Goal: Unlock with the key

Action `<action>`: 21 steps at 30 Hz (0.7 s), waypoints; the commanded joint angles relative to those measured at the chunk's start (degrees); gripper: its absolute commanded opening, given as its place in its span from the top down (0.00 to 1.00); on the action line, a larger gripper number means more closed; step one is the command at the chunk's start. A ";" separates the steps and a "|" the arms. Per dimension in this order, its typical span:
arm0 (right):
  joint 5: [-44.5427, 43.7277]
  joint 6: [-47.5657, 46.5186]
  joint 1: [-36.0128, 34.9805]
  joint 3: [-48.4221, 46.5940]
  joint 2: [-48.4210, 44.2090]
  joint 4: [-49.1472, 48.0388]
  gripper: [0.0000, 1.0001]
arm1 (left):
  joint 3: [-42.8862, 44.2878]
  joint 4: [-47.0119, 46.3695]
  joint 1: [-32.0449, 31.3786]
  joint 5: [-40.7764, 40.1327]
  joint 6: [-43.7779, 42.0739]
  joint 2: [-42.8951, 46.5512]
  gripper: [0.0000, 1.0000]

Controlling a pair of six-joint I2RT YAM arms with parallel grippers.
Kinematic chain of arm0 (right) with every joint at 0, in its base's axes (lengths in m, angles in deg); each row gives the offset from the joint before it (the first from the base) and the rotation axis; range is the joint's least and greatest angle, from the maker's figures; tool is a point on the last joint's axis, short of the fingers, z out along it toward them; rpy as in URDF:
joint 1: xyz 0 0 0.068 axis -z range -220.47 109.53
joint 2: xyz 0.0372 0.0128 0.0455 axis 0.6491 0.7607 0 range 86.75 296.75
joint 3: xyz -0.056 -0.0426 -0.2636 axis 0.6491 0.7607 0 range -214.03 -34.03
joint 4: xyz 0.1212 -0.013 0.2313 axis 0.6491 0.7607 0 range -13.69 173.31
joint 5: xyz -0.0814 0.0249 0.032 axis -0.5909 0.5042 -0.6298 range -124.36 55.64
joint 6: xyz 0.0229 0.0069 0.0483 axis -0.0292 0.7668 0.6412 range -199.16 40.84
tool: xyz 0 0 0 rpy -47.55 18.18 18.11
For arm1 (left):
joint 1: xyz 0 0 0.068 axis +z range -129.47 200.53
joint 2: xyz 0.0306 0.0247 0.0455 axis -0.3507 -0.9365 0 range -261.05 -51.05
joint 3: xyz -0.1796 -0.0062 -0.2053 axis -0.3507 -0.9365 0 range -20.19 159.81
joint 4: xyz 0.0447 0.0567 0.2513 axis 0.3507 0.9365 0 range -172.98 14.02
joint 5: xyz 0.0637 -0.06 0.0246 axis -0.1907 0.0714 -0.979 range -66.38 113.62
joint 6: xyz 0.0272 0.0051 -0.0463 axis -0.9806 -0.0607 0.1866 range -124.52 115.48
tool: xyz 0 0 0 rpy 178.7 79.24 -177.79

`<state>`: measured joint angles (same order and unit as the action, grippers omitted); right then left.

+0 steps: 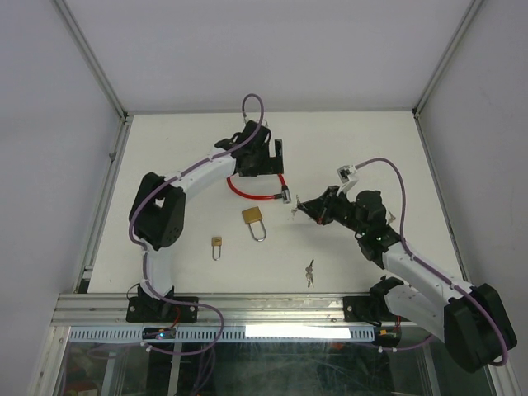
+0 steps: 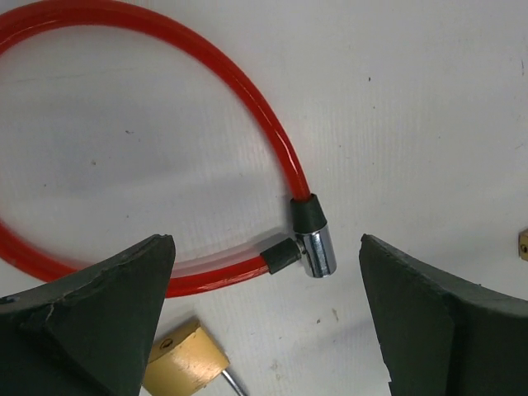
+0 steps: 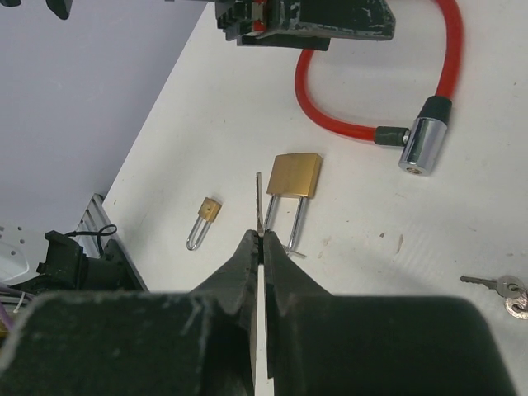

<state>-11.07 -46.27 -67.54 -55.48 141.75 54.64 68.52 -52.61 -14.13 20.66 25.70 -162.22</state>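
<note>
Left arm (image 1: 194, 173): mounted at the near edge of the table, elbow bowed out toward the left edge, forearm reaching over the far half. The left gripper (image 2: 266, 246) faces down at the table, jaws spread wide. Right arm (image 1: 421, 268): mounted at the near right corner and stretched toward the table's middle, with the right gripper (image 3: 261, 235) pointing leftward, jaws pinched together on a thin key (image 3: 259, 196).

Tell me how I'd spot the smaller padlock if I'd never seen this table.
On the white table, find the red cable loop near the middle. Just below it in the overhead view lies a brass padlock, and the smaller padlock lies to its left, apart from it. It is brass too, but with a far smaller body than its neighbour.
</note>
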 commanded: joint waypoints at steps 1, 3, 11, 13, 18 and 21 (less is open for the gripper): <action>-2.95 -0.82 0.39 0.00 -2.44 -0.67 1.00 | 7.56 2.15 -2.24 -2.67 1.51 -4.79 0.03; -4.01 -0.81 0.44 0.02 -2.83 0.17 1.00 | 10.00 3.20 -3.74 -3.97 1.51 -7.07 0.05; -7.85 -0.15 0.67 -0.07 -3.65 3.32 1.00 | 15.74 8.69 -6.70 -8.33 1.76 -13.65 0.16; -8.34 0.05 0.69 0.01 -3.80 3.58 1.00 | 15.79 9.42 -7.24 -9.07 1.90 -14.16 0.21; -8.59 0.32 0.70 0.02 -3.60 3.71 1.00 | 15.62 10.41 -8.42 -9.54 1.99 -15.48 0.29; -8.36 0.63 0.69 0.09 -3.33 3.41 1.00 | 16.04 10.41 -8.82 -9.54 2.04 -16.45 0.34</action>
<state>-18.33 -46.06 -67.17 -54.95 139.28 60.32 81.67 -42.69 -22.21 12.90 26.86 -178.29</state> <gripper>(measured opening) 0.012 0.689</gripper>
